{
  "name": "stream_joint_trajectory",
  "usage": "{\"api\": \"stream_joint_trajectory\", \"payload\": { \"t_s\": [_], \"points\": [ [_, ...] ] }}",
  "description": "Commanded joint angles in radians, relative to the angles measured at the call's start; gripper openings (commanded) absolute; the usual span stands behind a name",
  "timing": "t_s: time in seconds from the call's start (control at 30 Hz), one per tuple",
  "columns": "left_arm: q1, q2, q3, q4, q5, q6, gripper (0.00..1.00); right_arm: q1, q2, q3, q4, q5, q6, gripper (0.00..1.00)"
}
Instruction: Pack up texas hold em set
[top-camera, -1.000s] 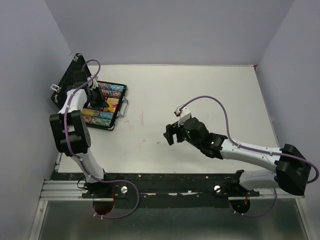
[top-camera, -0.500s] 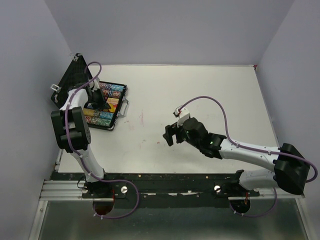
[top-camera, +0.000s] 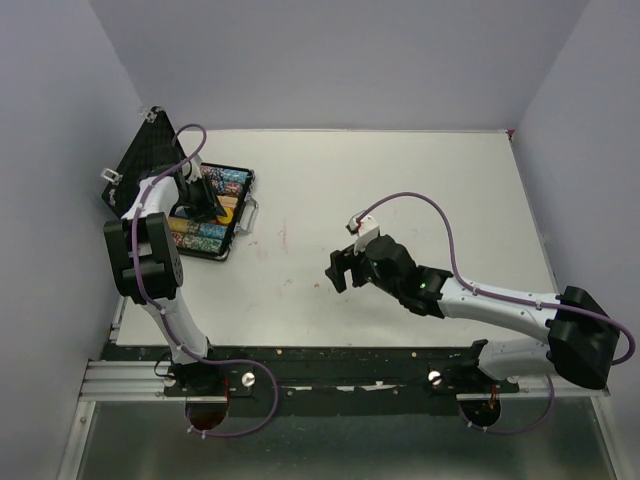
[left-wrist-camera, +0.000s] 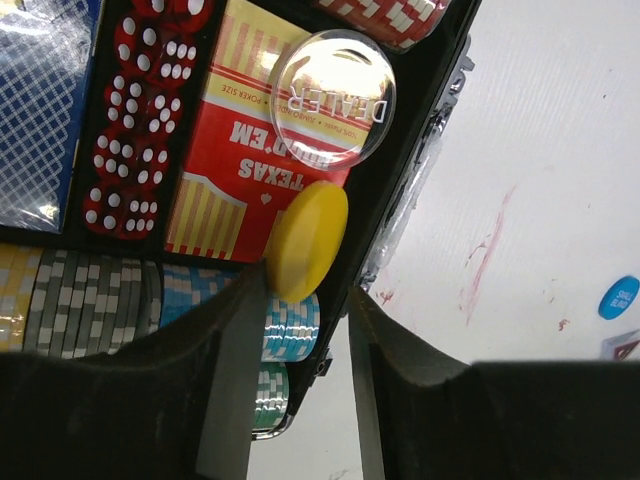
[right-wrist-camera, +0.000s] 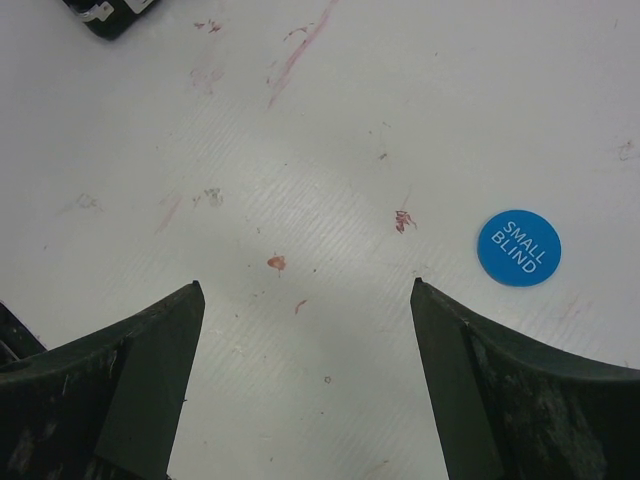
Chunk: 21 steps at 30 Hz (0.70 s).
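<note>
Yellow plastic marks the step in hand: the yellow disc (left-wrist-camera: 307, 240) leans tilted against the red card box (left-wrist-camera: 235, 150) and the inner wall of the black case (left-wrist-camera: 400, 170), its lower edge right at the tips of the left end effector (left-wrist-camera: 305, 292). That end effector's jaws stand narrowly apart, and they have let the disc go. The chips (left-wrist-camera: 90, 290), red dice (left-wrist-camera: 135, 110) and clear dealer button (left-wrist-camera: 333, 98) already sit inside. The blue disc (right-wrist-camera: 518, 247) lies out on the desk (top-camera: 400, 180), and the foam lid (top-camera: 150, 150) stands open. The right end effector (right-wrist-camera: 305, 300) hovers near the blue disc, spread wide and empty. The far end of the case is cut off, and a pale sliver at the left wrist view's right edge is unidentifiable.
</note>
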Motion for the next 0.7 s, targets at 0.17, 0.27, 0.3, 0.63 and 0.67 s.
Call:
{"api": "stream_joint_trajectory", "payload": {
  "t_s": [0.17, 0.27, 0.3, 0.63, 0.67],
  "points": [
    [-0.034, -0.031, 0.025, -0.032, -0.148, 0.028, 0.63, 0.007, 0.004, 0.014, -0.003, 0.004, 0.017, 0.91],
    [-0.046, -0.050, 0.024, -0.038, -0.206, 0.035, 0.66, 0.006, 0.000, 0.014, -0.006, 0.014, 0.023, 0.91],
    [-0.050, -0.059, 0.022, -0.038, -0.220, 0.037, 0.67, 0.006, 0.000, 0.012, -0.006, 0.017, 0.028, 0.91],
    [-0.109, -0.200, -0.005, -0.018, -0.281, 0.048, 0.69, 0.001, 0.027, 0.077, -0.185, 0.221, 0.094, 0.96],
    [-0.116, -0.221, -0.010, -0.018, -0.275, 0.049, 0.69, -0.008, 0.033, 0.087, -0.208, 0.233, 0.100, 0.98]
  ]
}}
